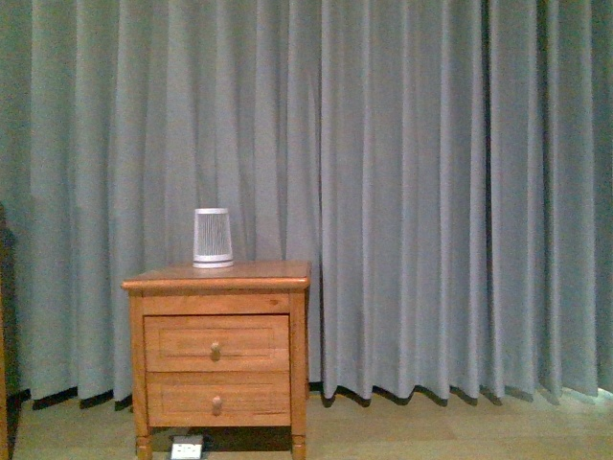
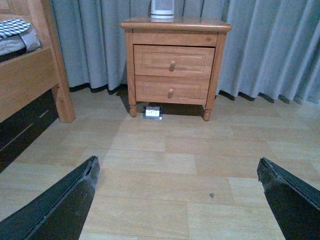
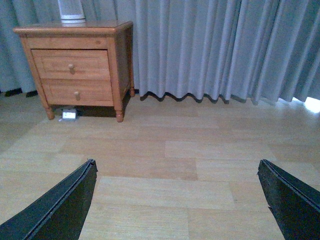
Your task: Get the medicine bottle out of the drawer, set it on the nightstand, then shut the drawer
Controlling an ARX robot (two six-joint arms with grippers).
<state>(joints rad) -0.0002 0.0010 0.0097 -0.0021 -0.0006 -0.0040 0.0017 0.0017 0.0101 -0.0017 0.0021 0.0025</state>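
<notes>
Medicine bottle: not in view; we judge it lies inside shut upper drawer (image 1: 251, 342), orange-brown panelled wood front with small round wooden knob (image 1: 215, 351). Small orange-brown wooden nightstand (image 1: 273, 275) stands well apart from both arms, across pale wood floor (image 2: 165, 150). Both released and empty, black fingers spread wide: left tool (image 2: 177, 162), right tool (image 3: 176, 162). Step in hand, we judge: approach, drawer not yet opened. Next move calls for reaching upper knob, not lower drawer (image 1: 251, 398), pinching it, pulling straight out. Large white ribbed cylinder (image 1: 213, 237) takes part of nightstand top.
</notes>
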